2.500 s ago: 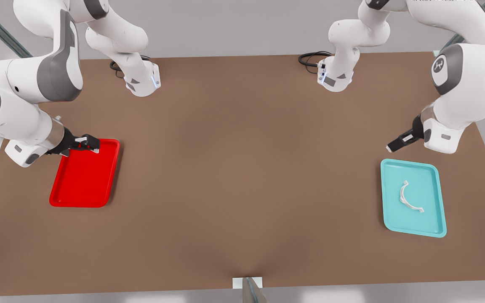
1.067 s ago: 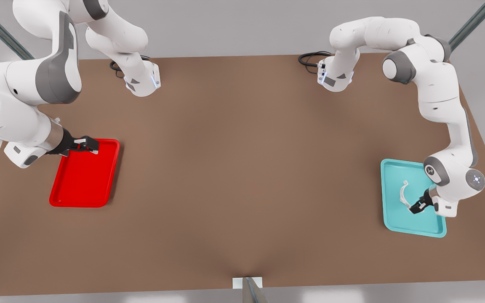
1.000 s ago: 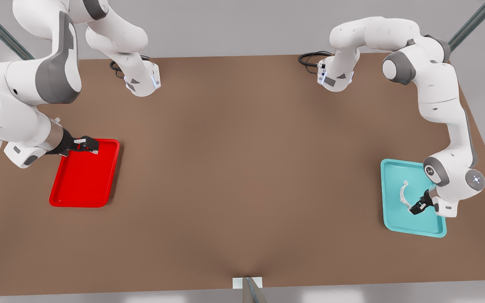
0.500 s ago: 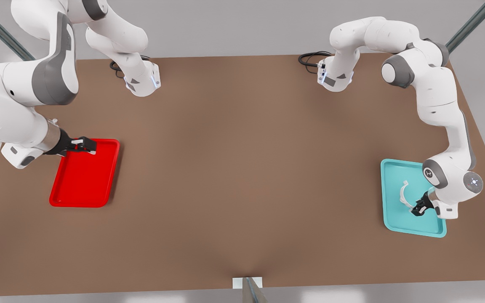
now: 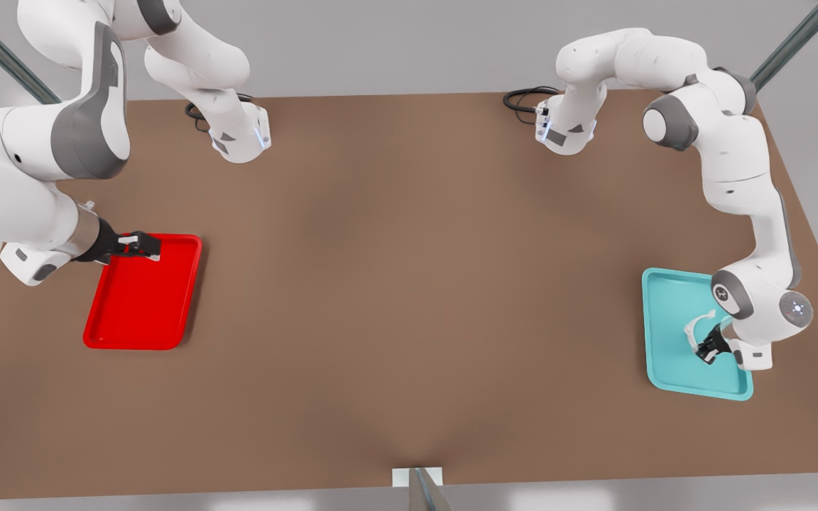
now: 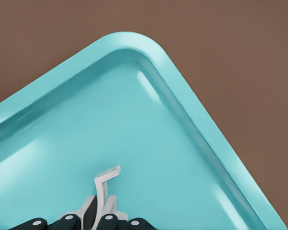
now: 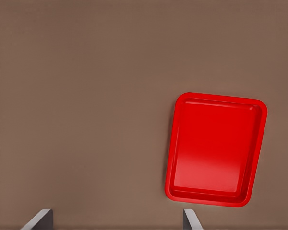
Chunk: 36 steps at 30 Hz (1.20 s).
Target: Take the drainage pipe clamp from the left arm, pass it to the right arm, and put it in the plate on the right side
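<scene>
left gripper point(image 6: 102, 221) pinches the drainage pipe clamp point(image 6: 105, 184) over the teal tray point(image 6: 192, 134)

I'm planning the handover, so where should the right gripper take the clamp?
Probably at the free arc and tab of the clamp, away from the left gripper, which pinches its other end above the teal tray. Come from the open side, fingers across the thin strap.

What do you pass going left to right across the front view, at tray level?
Right pincer hanging open at the plate's far edge → plate → bare brown table → teal tray → drainage pipe clamp, gripped by the left pincer.
</scene>
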Available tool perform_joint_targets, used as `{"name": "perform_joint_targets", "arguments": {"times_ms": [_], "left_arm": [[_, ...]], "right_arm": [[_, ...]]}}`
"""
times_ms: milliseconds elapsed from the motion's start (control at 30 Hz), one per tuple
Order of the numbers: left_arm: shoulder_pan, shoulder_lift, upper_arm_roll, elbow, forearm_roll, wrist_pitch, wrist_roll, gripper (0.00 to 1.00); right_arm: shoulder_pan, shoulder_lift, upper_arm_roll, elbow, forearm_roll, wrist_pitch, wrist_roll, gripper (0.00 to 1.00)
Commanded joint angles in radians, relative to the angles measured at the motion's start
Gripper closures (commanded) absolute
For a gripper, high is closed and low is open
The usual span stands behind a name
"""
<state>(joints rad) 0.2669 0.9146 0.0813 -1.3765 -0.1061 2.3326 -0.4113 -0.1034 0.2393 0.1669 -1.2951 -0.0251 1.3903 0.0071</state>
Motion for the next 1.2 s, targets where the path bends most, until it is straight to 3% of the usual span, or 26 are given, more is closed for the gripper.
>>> {"name": "perform_joint_targets", "arguments": {"times_ms": [0, 133, 200, 333, 500, 567, 667, 733, 800, 867, 933, 1100, 1167], "left_arm": [[0.002, 0.0, 0.0, 0.001, -0.001, 0.001, -0.043, 0.79], [-0.006, -0.051, 0.006, 0.033, 0.051, -0.102, -0.037, 0.79], [-0.054, -0.123, 0.005, 0.073, 0.052, -0.291, -0.046, 0.79], [-0.328, -0.25, -0.002, 0.119, 0.046, -0.568, -0.54, 0.79], [-0.722, -0.276, -0.008, 0.151, -0.017, -0.596, -1.329, 0.79], [-0.822, -0.273, -0.003, 0.163, -0.099, -0.549, -1.572, 0.79], [-0.836, -0.273, -0.028, 0.163, -0.161, -0.444, -1.909, 0.79], [-0.836, -0.27, -0.025, 0.163, -0.17, -0.357, -2.079, 0.79], [-0.839, -0.26, -0.025, 0.163, -0.179, -0.227, -2.311, 0.79], [-0.847, -0.252, -0.026, 0.163, -0.181, -0.104, -2.476, 0.79], [-0.861, -0.237, -0.028, 0.163, -0.185, 0.003, -2.612, 0.79], [-0.881, -0.194, -0.028, 0.16, -0.188, 0.168, -2.867, 0.79], [-0.881, -0.181, -0.029, 0.16, -0.296, 0.2, -2.901, 0.79]], "right_arm": [[-0.001, -0.002, 0.0, 0.0, 0.001, 0.0, -0.009, 0.0], [-0.001, 0.0, 0.0, 0.0, 0.001, -0.002, -0.015, 0.0], [-0.001, 0.0, 0.0, 0.0, -0.001, 0.0, -0.015, 0.0], [0.001, -0.002, 0.008, -0.001, -0.001, -0.01, -0.015, 0.0], [0.001, -0.002, 0.008, -0.001, -0.001, -0.011, -0.015, 0.0], [0.002, -0.002, 0.01, -0.001, -0.001, -0.01, -0.013, 0.0], [0.014, -0.005, 0.048, 0.003, -0.001, -0.008, 0.054, 0.0], [0.01, -0.002, 0.181, 0.01, -0.001, 0.01, 0.252, 0.0], [0.034, 0.063, 0.273, 0.025, 0.066, 0.15, 0.473, 0.0], [0.18, 0.127, 0.278, 0.046, 0.062, 0.242, 0.691, 0.0], [0.301, 0.172, 0.278, 0.046, -0.036, 0.306, 0.719, 0.0], [0.413, 0.268, 0.278, 0.045, -0.099, 0.512, 0.714, 0.0], [0.416, 0.27, 0.278, 0.045, -0.108, 0.515, 0.717, 0.0]]}}
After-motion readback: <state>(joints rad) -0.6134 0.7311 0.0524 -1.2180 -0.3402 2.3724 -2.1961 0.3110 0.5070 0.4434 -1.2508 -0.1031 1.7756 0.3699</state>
